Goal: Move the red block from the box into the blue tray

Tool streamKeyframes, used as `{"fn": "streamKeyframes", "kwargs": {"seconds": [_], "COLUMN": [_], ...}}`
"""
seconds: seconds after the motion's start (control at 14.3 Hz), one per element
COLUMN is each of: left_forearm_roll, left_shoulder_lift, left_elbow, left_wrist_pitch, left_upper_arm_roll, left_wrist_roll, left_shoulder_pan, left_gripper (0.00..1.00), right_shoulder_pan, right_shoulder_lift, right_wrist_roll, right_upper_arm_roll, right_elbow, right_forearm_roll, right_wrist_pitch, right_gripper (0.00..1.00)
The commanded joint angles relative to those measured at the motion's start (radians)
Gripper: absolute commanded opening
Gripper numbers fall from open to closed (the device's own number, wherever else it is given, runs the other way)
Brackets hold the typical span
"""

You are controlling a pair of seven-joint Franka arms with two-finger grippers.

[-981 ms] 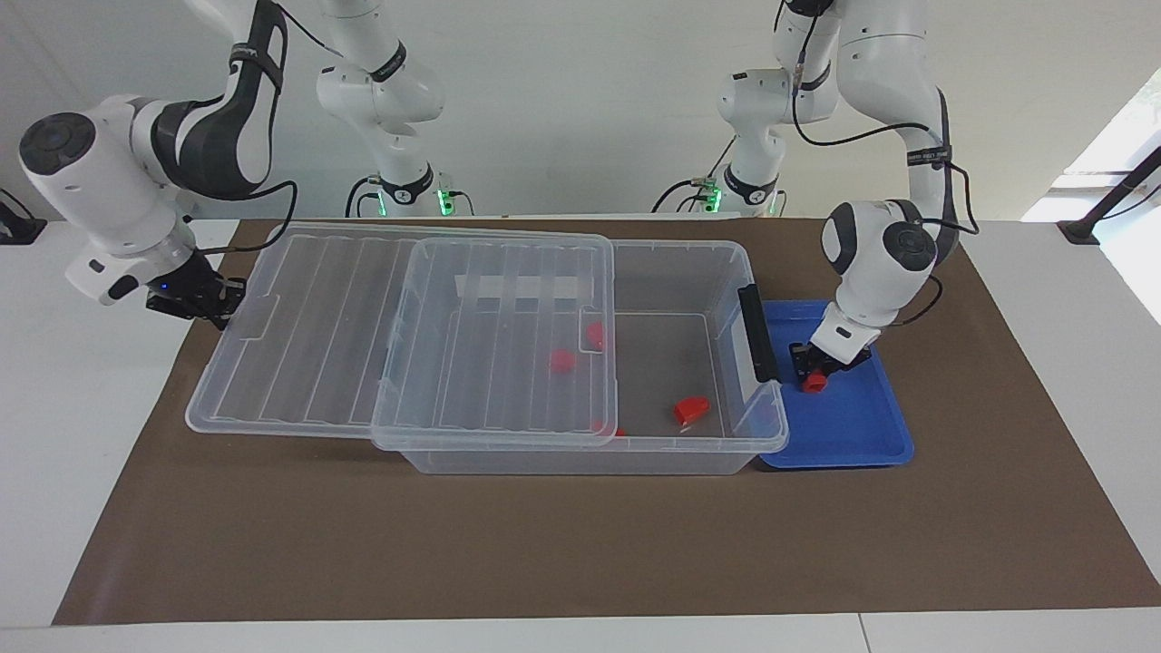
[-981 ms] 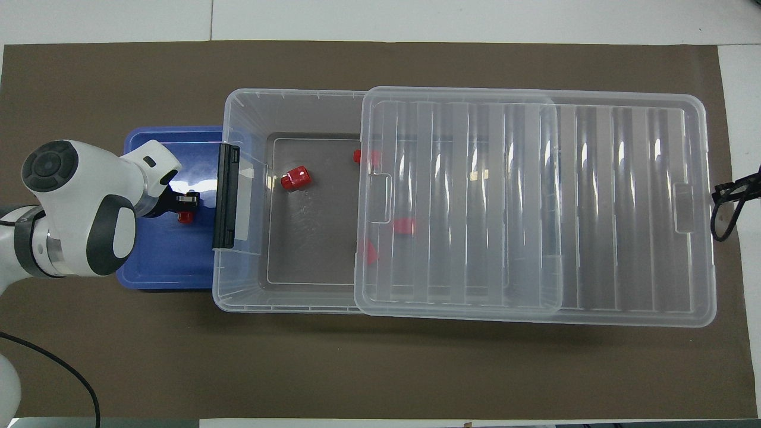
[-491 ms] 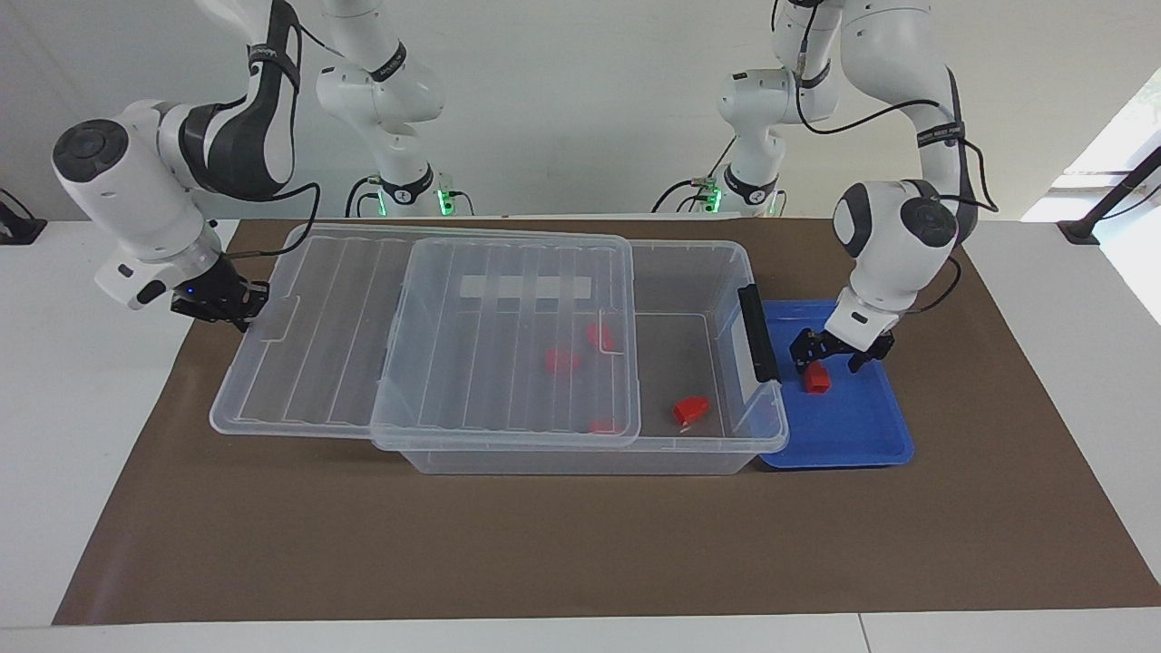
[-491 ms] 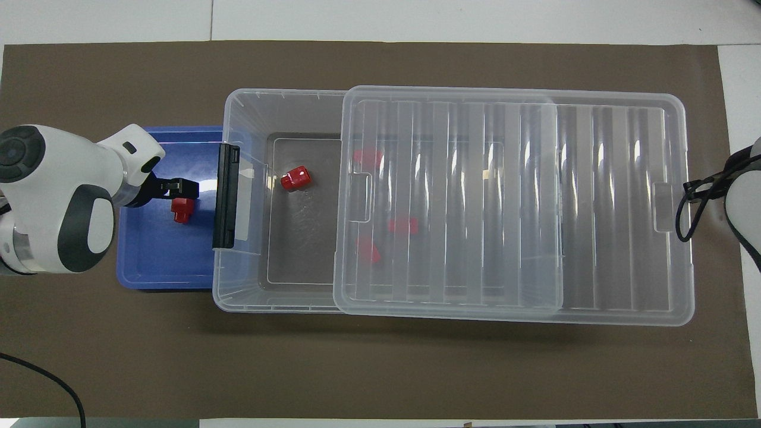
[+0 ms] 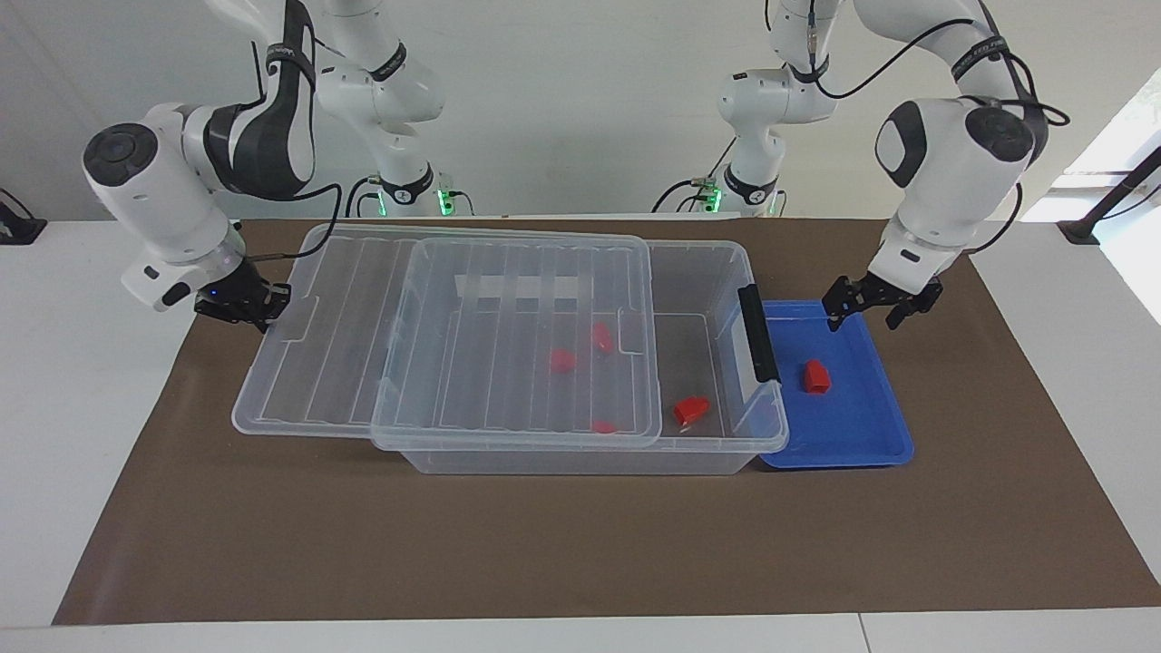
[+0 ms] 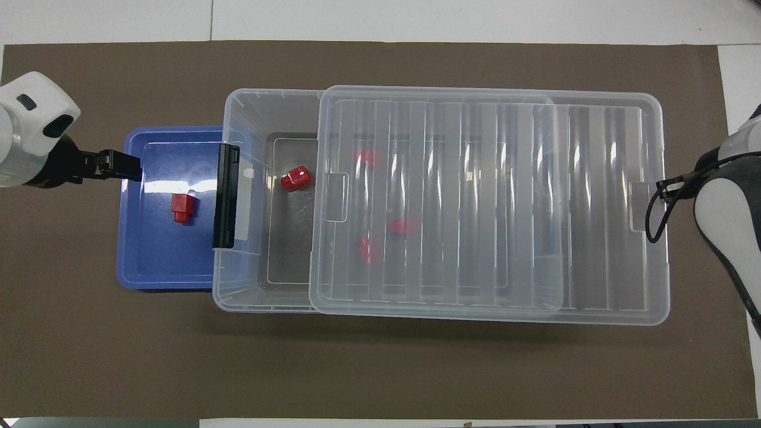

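A red block (image 5: 814,376) (image 6: 181,208) lies in the blue tray (image 5: 853,426) (image 6: 160,255), apart from any gripper. My left gripper (image 5: 863,317) (image 6: 128,173) is open and empty, raised over the red block in the tray. The clear box (image 5: 580,461) (image 6: 238,285) stands beside the tray. Its ribbed lid (image 5: 336,345) (image 6: 535,208) covers most of it. One red block (image 5: 691,410) (image 6: 295,178) lies uncovered in the box and three more show through the lid. My right gripper (image 5: 243,307) is shut on the lid's end at the right arm's end of the table.
The box's black latch clip (image 5: 757,334) (image 6: 226,205) stands upright at the wall next to the tray. A brown mat (image 5: 580,544) covers the table under everything. The right arm's forearm and cable (image 6: 725,214) hang over the mat past the lid.
My left gripper has opened, left the red block in the tray and risen away from it. My right gripper has slid the lid farther over the box toward the tray.
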Motion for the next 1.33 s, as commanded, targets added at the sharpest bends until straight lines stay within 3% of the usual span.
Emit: {"fn": "streamKeyframes", "kwargs": {"seconds": [0.0, 0.28, 0.49, 0.77, 1.26], "left_forearm_roll": [0.002, 0.000, 0.000, 0.000, 0.001], "left_shoulder_lift": [0.019, 0.026, -0.001, -0.038, -0.038], "left_elbow": [0.128, 0.228, 0.225, 0.159, 0.161], "left_wrist_pitch": [-0.118, -0.201, -0.271, -0.259, -0.247], "left_upper_arm_roll": [-0.001, 0.002, 0.000, 0.002, 0.002], "left_wrist_roll": [0.000, 0.001, -0.003, -0.006, -0.006], "left_shoulder_pan": [0.010, 0.037, 0.044, 0.044, 0.041], "left_gripper": [1.00, 1.00, 1.00, 1.00, 1.00], "right_shoulder_pan": [-0.002, -0.002, 0.000, 0.000, 0.003], "right_shoulder_lift": [-0.028, -0.037, -0.031, -0.031, -0.037], "right_wrist_roll": [0.045, 0.073, 0.094, 0.162, 0.214], "right_upper_arm_roll": [0.034, 0.064, 0.069, 0.116, 0.169], "right_elbow": [-0.040, -0.076, -0.081, -0.081, -0.113], "right_forearm_roll": [0.019, 0.045, 0.045, 0.047, 0.047], "right_wrist_pitch": [0.040, 0.074, 0.096, 0.104, 0.144], "right_gripper": [0.01, 0.02, 0.02, 0.02, 0.04]}}
